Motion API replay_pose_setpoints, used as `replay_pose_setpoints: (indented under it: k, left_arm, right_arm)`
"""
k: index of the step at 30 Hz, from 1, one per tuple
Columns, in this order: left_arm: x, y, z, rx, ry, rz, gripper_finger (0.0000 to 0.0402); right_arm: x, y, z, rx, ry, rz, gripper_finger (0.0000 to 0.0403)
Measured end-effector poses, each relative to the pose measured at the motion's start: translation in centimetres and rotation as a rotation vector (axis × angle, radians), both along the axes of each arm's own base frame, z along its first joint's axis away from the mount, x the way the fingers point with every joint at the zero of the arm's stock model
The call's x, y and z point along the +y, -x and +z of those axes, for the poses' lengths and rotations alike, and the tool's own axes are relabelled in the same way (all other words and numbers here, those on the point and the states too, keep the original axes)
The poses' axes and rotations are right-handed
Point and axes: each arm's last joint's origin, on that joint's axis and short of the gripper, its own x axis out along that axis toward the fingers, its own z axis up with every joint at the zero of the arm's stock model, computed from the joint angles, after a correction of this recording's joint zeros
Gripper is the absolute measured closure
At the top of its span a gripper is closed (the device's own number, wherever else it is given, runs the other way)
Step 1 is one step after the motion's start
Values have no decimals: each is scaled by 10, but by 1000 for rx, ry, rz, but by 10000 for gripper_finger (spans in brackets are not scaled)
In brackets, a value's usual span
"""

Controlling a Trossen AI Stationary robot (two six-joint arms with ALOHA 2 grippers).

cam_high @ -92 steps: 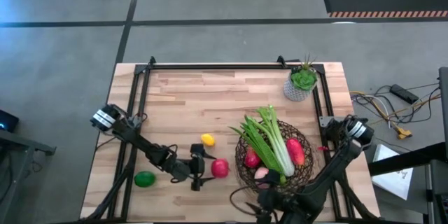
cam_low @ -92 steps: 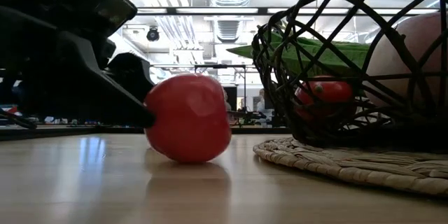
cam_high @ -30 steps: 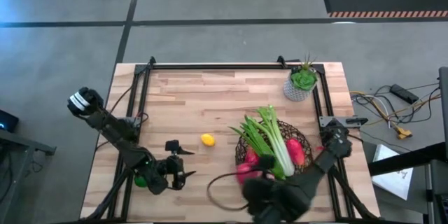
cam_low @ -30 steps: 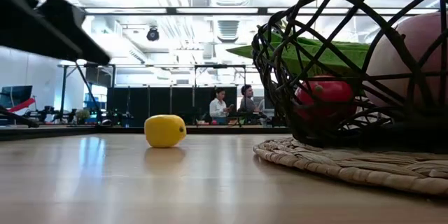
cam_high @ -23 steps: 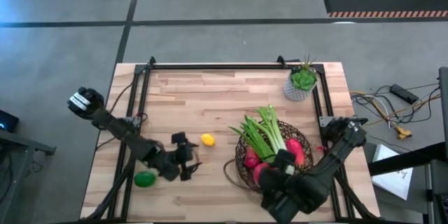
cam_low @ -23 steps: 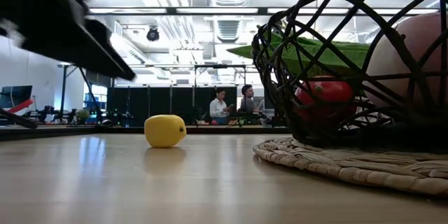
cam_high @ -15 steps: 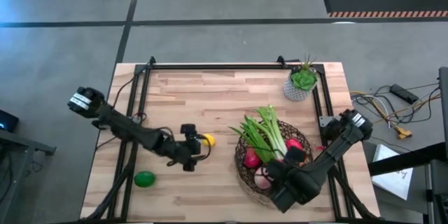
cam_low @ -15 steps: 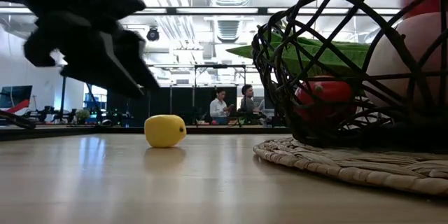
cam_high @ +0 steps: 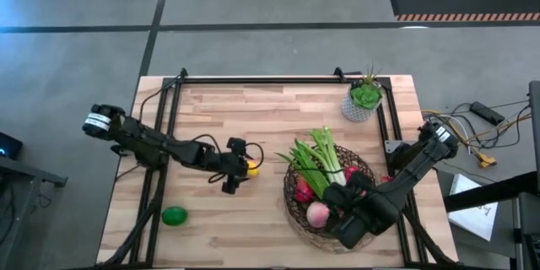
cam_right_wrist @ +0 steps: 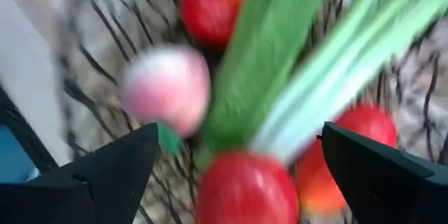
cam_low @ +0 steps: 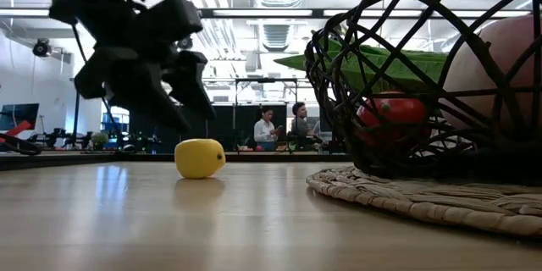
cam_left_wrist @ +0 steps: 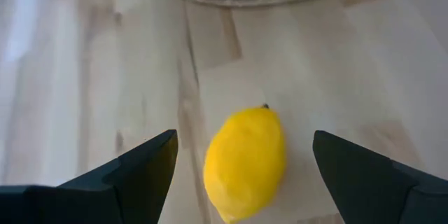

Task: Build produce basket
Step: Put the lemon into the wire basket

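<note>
The dark wire basket (cam_high: 368, 171) stands on a woven mat at the table's near right. It holds the leafy green (cam_high: 325, 164), a red fruit (cam_high: 302, 191), the pink peach (cam_high: 318, 213) and the red-orange mango (cam_right_wrist: 350, 140). My right gripper (cam_high: 348, 199) hovers open over the basket, above a red apple (cam_right_wrist: 245, 189) that lies between its fingers without touching them. My left gripper (cam_left_wrist: 243, 140) is open, one finger on either side of the yellow lemon (cam_left_wrist: 245, 164), which lies on the table (cam_high: 251, 167). The green lime (cam_high: 175, 215) lies near the table's near left corner.
A grey pot with a green plant (cam_high: 364, 99) stands at the far right corner. The woven mat (cam_low: 423, 196) sticks out beyond the basket's foot. Bare wood lies across the far half (cam_high: 253, 110). People show in the room beyond the table (cam_low: 279, 125).
My left gripper has gone from beside the lime toward the table's far side, and now stands over the lemon. My right gripper has gone from the near edge left of the basket toward the right and far side, and now hangs over the basket.
</note>
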Motion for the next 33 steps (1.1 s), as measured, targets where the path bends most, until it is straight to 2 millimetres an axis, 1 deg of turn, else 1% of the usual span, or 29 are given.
replay_pose_setpoints:
  k: [2, 6, 9, 12, 15, 18, 21, 22, 25, 27, 30, 32, 33]
  left_arm:
    - [3, -1, -5, 18, -1, -15, 87]
    - [8, -4, -22, 86, -28, -12, 87]
    - [10, -8, -35, 130, -37, -1, 87]
    - [9, -12, -41, 147, -38, 0, 95]
    - [8, -14, -42, 143, -17, 10, 126]
    - [4, -11, -36, 129, 53, 34, 182]
    - [-6, -7, -21, 66, 130, 39, 251]
    - [-11, -5, -15, 44, 152, 35, 261]
    - [-30, -3, 8, -40, 223, 4, 261]
    - [-45, -8, 32, -158, 272, -50, 261]
    - [-62, -20, 65, -345, 329, -122, 261]
    - [-70, -36, 81, -431, 327, -153, 261]
    - [-72, -43, 85, -442, 309, -163, 261]
  right_arm:
    - [4, 0, 5, -78, 33, 33, 20]
    - [13, -1, 10, -178, 70, 90, 19]
    - [22, -1, 12, -254, 75, 126, 19]
    - [34, 3, 11, -313, 88, 159, 19]
    - [49, 13, 12, -392, 91, 187, 19]
    - [66, 23, 11, -490, 90, 190, 19]
    - [85, 35, 4, -552, 103, 199, 19]
    - [90, 39, 1, -555, 96, 197, 19]
    - [105, 51, -9, -551, 76, 195, 19]
    - [111, 56, -15, -555, 71, 188, 19]
    - [118, 62, -19, -605, 115, 199, 19]
    - [119, 63, -21, -634, 143, 200, 19]
    - [119, 63, -21, -643, 151, 200, 19]
